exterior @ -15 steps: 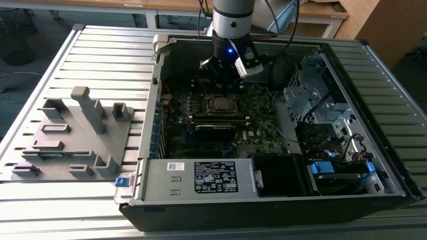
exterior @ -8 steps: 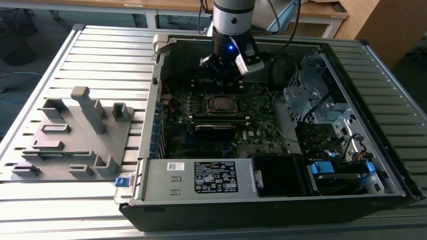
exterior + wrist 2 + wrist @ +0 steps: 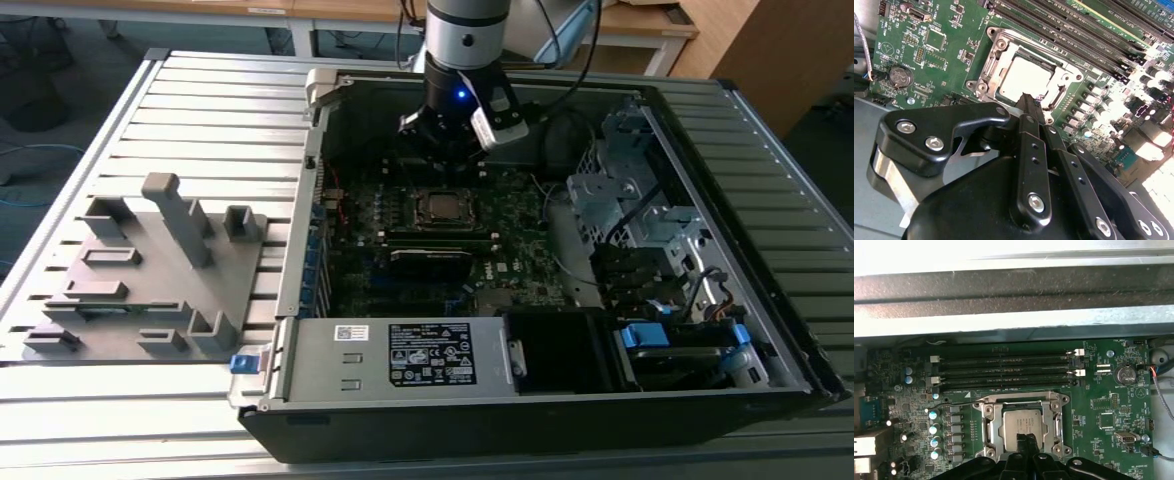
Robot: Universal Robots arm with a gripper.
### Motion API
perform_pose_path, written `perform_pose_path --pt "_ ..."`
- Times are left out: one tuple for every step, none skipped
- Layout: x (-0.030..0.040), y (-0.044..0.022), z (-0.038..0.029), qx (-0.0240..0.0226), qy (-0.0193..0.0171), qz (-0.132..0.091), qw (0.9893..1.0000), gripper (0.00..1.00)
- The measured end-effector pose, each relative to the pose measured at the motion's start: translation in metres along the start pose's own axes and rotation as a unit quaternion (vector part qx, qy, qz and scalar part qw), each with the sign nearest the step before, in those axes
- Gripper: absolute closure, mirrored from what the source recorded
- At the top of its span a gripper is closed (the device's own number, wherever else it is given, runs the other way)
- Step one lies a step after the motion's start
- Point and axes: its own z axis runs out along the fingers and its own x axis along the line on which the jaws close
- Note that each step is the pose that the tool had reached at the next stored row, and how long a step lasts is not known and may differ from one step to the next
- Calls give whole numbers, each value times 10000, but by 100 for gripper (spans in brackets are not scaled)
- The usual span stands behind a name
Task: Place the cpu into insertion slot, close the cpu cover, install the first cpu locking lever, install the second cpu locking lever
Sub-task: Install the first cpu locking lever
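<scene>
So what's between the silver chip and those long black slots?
In the first wrist view, the cpu cover puts its metal rim beside the cpu. Then a narrow strip of green motherboard runs before the long black slots.

The cpu [image 3: 1021, 425] lies framed by the cpu cover [image 3: 988, 426] — on the motherboard [image 3: 1089, 390].

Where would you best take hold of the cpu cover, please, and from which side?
Probably its thin frame edge nearest the gripper, coming from above: the cpu cover lies flat over the cpu, so only its rim offers a pinch.
</scene>
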Motion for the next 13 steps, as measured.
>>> perform_pose_path --pt "5 0 -1 1 0 0 10000 90" --pt "14 -1 -1 0 0 0 10000 90" --pt "28 -3 -1 1 -2 0 10000 90" --pt "43 -4 -2 0 -5 0 10000 90" --pt "59 -4 -2 -1 -9 1 10000 90" --pt "75 -5 -2 -2 -12 1 10000 90" --pt "94 -7 -3 -3 -17 1 10000 90" --pt "112 -8 -3 -4 -22 1 10000 90" --pt "130 -10 -3 -5 -27 0 10000 90" --pt "146 -11 -4 -6 -31 1 10000 90" --pt "164 -13 -4 -8 -36 1 10000 90" --pt "181 -14 -5 -8 -41 1 10000 90" --pt "199 -15 -6 -10 -46 1 10000 90"
